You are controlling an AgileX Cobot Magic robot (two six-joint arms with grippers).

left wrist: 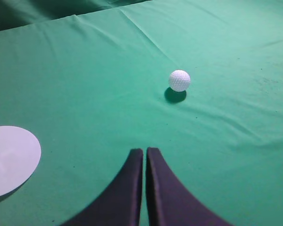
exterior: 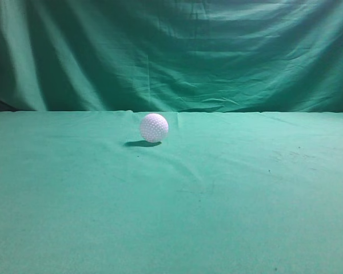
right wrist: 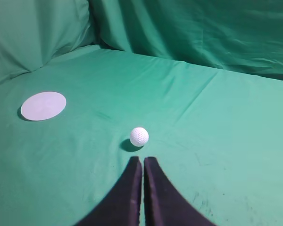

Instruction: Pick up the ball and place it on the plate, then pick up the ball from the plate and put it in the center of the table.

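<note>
Ball [exterior: 154, 127] sits alone near the counter's back edge, a little left of centre, in our outside view. Left wrist: ball at one o'clock, plate [left wrist: 9, 160] at nine, fingers [left wrist: 145, 153] pressed together. Right wrist: fingers [right wrist: 142, 161] together just below the ball. We judge nothing is picked yet; next, spread fingers around it.

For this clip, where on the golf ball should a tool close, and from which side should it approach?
Across the widest part of the ball, coming down from above. It is a round, dimpled sphere sitting free on the flat green table, so nothing blocks any side, and a grip off the middle would likely squeeze it out. The right tool is nearest but shut, so it must open first.
</note>
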